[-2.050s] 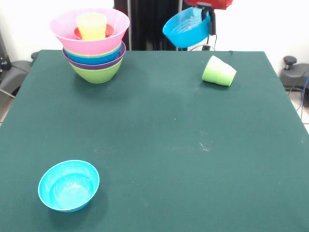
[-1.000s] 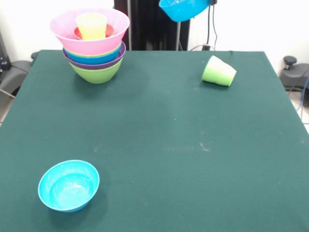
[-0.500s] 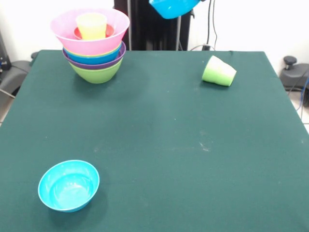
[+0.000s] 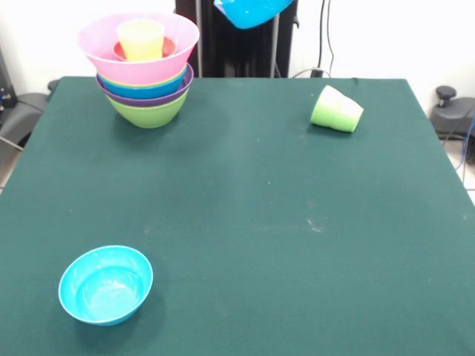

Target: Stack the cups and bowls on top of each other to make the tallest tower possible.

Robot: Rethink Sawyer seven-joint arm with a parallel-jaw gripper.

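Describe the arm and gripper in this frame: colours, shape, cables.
Almost nothing to describe: neither arm nor gripper shows in the front view. Only a blue bowl hangs in the air at the top edge. A thin dark cable runs down to its right; whether it belongs to the arm is unclear.

— What covered the bench (image 4: 245, 222)?
— Dark green cloth, with a few faint pale scuffs near the middle.
— And what sat on it?
— A tower (image 4: 145, 70) of nested bowls, lime green at the base, at one far corner. A light green cup (image 4: 336, 110) lay tipped on its side near the other. A small cyan bowl (image 4: 105, 285) stood upright at the near edge.
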